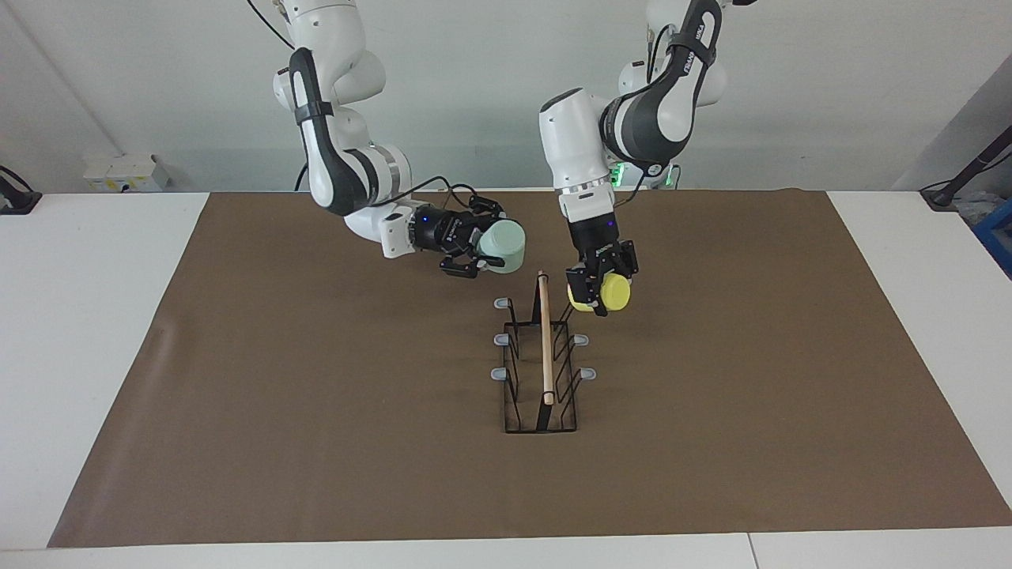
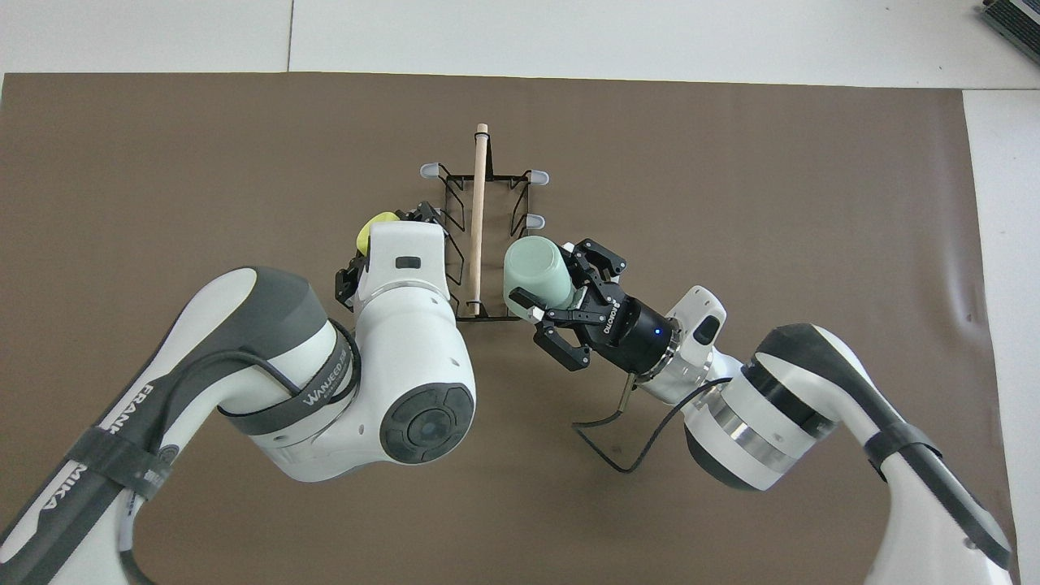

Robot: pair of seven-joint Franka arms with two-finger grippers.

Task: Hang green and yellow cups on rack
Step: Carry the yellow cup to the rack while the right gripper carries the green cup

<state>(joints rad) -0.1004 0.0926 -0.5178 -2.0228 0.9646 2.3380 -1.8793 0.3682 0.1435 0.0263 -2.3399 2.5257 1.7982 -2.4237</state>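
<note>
Smooth tapered green cup (image 1: 504, 246) and yellow cup (image 1: 609, 292) flank wire rack (image 1: 542, 359).

In the overhead view, the left arm's wrist hides most of the yellow cup (image 2: 375, 228), the left hand (image 2: 388, 244) and the rack (image 2: 487, 236) prongs beside it.

On my left arm (image 2: 244, 382), lower left of the overhead frame, I read lettering along the arm, broken by the dark strap, and a word like "WANEED" on the joint band; the wrist of my right end effector (image 2: 617, 313) says "ROBOTIQ"
</note>
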